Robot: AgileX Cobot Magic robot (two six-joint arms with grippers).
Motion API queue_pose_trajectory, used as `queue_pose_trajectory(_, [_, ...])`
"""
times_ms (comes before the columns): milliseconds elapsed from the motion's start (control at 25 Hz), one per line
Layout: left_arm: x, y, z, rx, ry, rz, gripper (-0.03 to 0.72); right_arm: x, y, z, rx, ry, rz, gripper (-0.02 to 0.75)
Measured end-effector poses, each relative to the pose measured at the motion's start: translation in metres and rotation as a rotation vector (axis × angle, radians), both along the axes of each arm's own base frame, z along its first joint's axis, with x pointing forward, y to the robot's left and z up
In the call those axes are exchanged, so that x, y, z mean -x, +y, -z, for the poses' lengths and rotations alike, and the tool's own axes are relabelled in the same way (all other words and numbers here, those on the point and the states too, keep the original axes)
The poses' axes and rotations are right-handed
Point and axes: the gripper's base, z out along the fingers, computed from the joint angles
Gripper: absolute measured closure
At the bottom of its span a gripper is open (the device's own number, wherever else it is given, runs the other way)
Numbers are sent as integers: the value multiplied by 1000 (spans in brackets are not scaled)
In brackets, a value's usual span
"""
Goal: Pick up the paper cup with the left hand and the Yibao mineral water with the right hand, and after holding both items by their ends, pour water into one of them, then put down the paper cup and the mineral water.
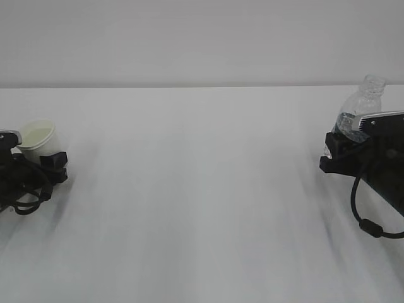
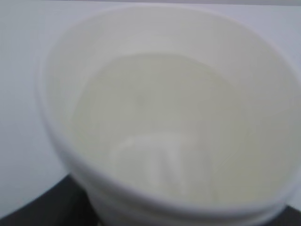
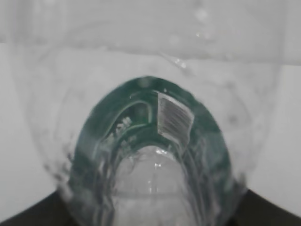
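From the front, the paper cup [image 1: 36,137] sits at the far left of the white counter [image 1: 202,202], tilted slightly and held low by the left hand [image 1: 25,177], whose gripper pinches its base. Far to the right of the cup, the Yibao mineral water [image 1: 361,107] leans in the right hand [image 1: 366,151], its open neck pointing up and away. The two are well apart, so no pouring is under way.

Over the left wrist, the cup [image 2: 164,122] fills the view, its pale inside blurred; I cannot tell whether water is in it.

Over the right wrist, the bottle [image 3: 150,141] is seen end-on, green label around it, droplets on the plastic, the gripper closed on its lower end.

I judge both are grasped; pouring and setting down seem done, and letting go seems to remain.
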Motion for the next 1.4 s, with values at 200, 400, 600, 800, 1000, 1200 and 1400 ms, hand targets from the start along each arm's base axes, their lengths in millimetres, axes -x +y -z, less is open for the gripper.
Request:
queue_pose_trajectory(200, [0,-1,0,-2,0,16,267,0,0,0,0,0,-2,373])
queue_pose_trajectory(400, [0,-2,0,-4,0,29,256,0,0,0,1,0,-6,374])
queue_pose_trajectory(600, [0,-3,0,-5,0,37,220,0,1,0,2,0,-12,374])
queue_pose_trajectory(800, [0,-3,0,-5,-3,39,156,0,1,0,3,0,-17,374])
queue_pose_trajectory(1000, [0,-3,-1,-4,-7,39,113,0,2,0,5,0,-24,375])
queue_pose_trajectory(1200, [0,-4,-1,-3,-7,43,104,0,2,0,5,0,-24,375])
queue_pose_trajectory(1400, [-1,-4,-8,-4,-29,49,102,0,2,0,5,0,-24,376])
